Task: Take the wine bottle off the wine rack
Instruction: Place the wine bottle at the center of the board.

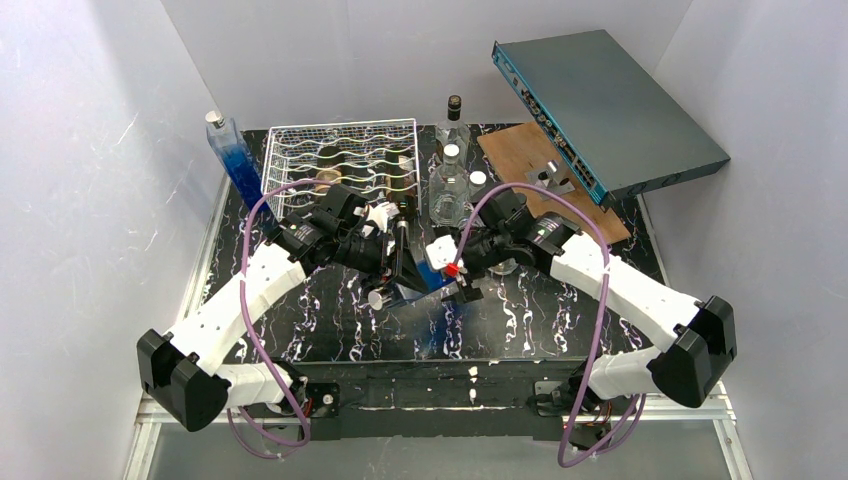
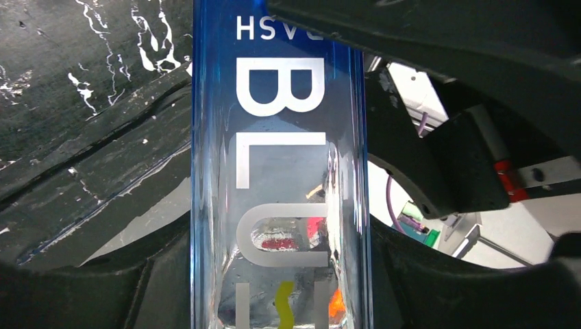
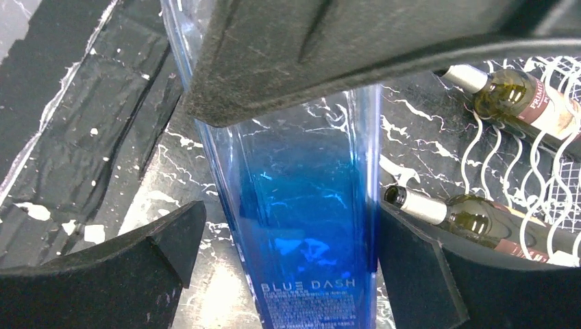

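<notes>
My left gripper [image 1: 395,250] [image 2: 281,274] is shut on a tall square blue glass bottle [image 2: 281,137] [image 1: 418,272] lettered BLUE DASH, held tilted low over the table in front of the wine rack [image 1: 340,150]. My right gripper [image 1: 447,268] [image 3: 291,233] stands open around the bottle's deep-blue end [image 3: 308,226]. Its left finger is clear of the glass and its right finger is at the glass edge. Two green wine bottles [image 3: 479,219] [image 3: 527,103] lie on the rack's wavy wires [image 3: 541,185].
A second blue bottle [image 1: 232,160] stands at the rack's left corner. Clear glass bottles [image 1: 450,175] stand right of the rack. A wooden board [image 1: 530,165] and a tilted teal box [image 1: 610,105] lie at the back right. White walls close in three sides.
</notes>
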Robot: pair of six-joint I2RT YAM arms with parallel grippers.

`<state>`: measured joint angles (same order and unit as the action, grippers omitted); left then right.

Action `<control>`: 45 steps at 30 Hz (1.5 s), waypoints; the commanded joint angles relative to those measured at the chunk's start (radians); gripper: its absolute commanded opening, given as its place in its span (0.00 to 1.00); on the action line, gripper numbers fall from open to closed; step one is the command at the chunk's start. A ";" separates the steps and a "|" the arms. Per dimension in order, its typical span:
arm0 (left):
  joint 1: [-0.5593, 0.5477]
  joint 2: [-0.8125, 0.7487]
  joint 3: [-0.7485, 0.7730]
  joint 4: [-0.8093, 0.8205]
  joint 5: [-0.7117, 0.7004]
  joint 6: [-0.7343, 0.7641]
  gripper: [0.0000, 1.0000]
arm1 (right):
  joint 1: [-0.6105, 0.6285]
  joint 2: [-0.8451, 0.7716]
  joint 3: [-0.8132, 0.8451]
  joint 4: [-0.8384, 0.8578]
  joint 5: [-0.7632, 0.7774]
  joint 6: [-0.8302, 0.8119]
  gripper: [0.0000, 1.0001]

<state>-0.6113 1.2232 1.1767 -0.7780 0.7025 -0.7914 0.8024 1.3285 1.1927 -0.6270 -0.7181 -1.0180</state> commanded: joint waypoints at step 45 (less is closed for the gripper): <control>-0.005 -0.181 -0.114 0.137 0.058 -0.008 0.98 | -0.002 -0.039 -0.150 0.115 -0.124 -0.043 0.01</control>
<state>-0.6182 1.0756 1.0534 -0.6353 0.7853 -0.8333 0.8108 1.3415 1.0237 -0.5884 -0.7647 -1.0687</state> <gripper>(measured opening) 0.980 0.706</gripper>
